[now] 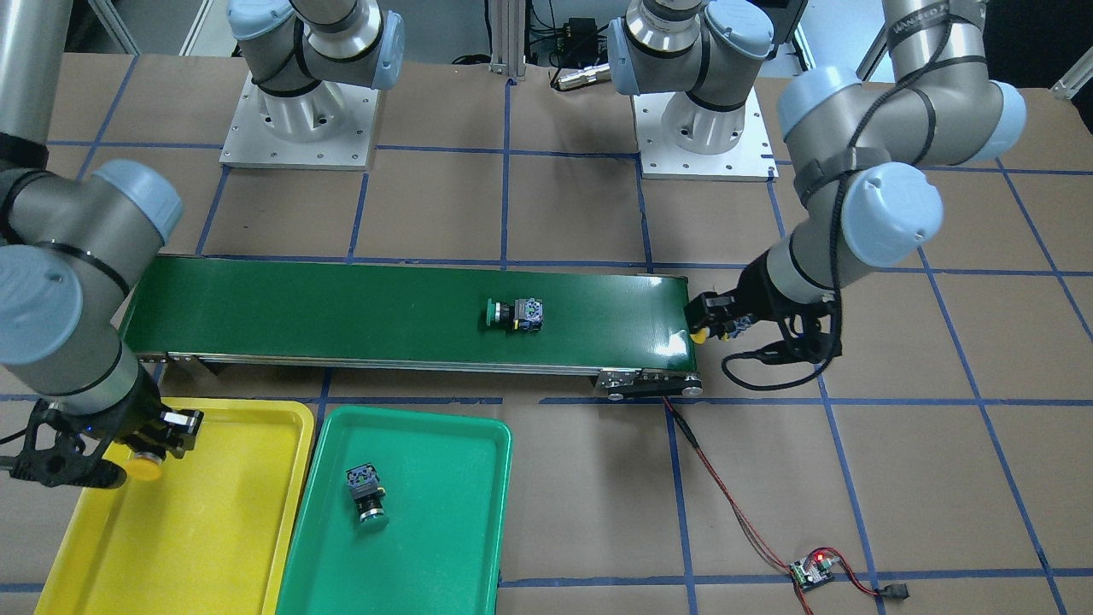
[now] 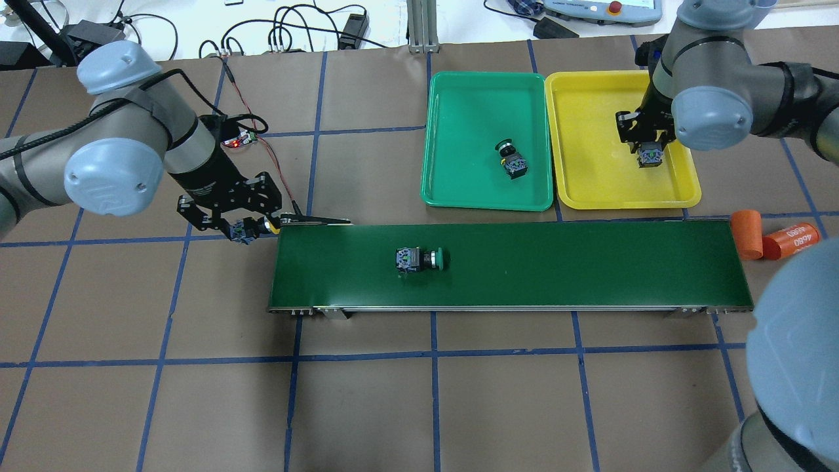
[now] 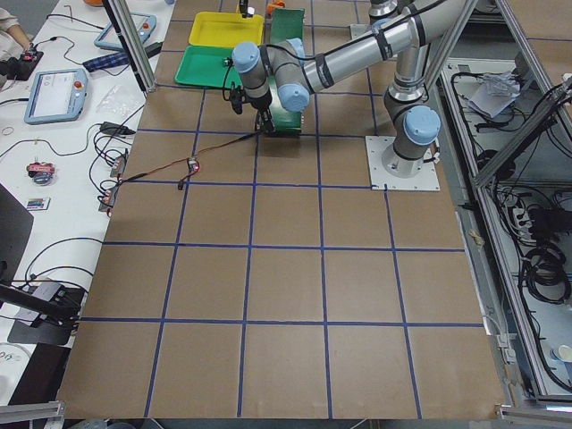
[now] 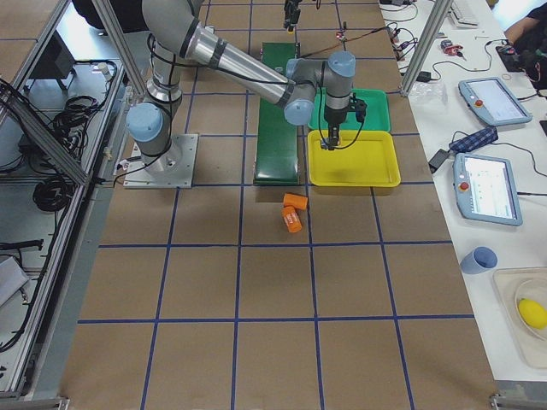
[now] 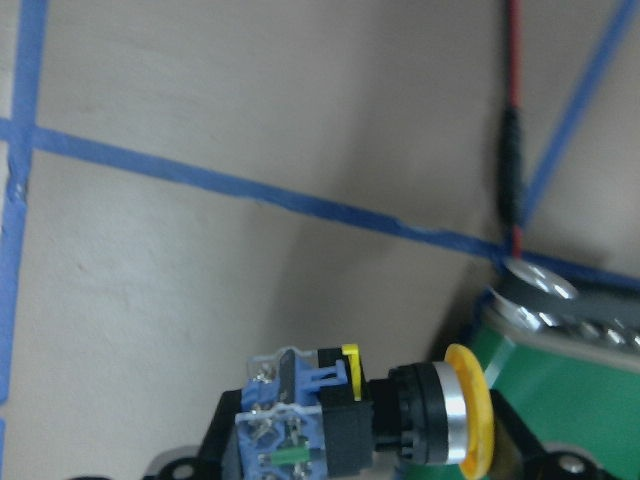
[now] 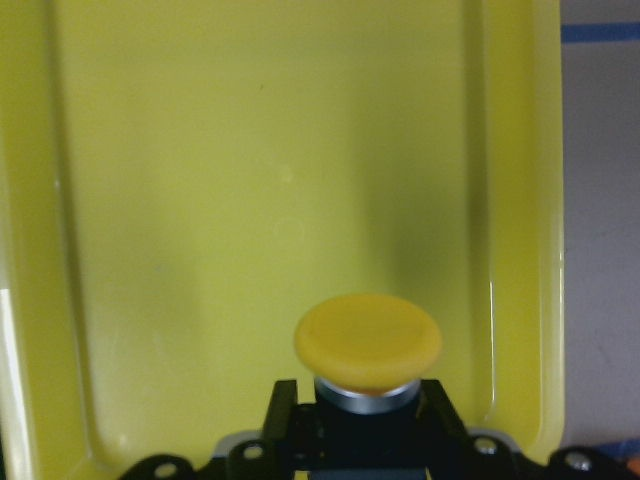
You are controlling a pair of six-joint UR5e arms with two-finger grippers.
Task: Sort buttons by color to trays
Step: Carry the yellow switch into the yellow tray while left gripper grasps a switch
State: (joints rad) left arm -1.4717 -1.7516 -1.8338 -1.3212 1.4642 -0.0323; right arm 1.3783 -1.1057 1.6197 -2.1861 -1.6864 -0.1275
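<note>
My left gripper (image 2: pixel 246 229) is shut on a yellow button (image 5: pixel 400 420), held sideways just off the left end of the conveyor belt (image 2: pixel 557 262). My right gripper (image 2: pixel 649 154) is shut on the other yellow button (image 6: pixel 368 345), held sideways over the yellow tray (image 2: pixel 590 131). One green button (image 2: pixel 423 259) lies on its side on the belt, left of the middle. The other green button (image 2: pixel 511 159) lies in the green tray (image 2: pixel 465 118). The two trays stand side by side beyond the belt.
Two orange cylinders (image 2: pixel 747 233) lie on the table off the belt's right end. A small circuit board (image 2: pixel 239 137) with a red wire running to the belt lies beyond my left gripper. Blue tape lines grid the brown table.
</note>
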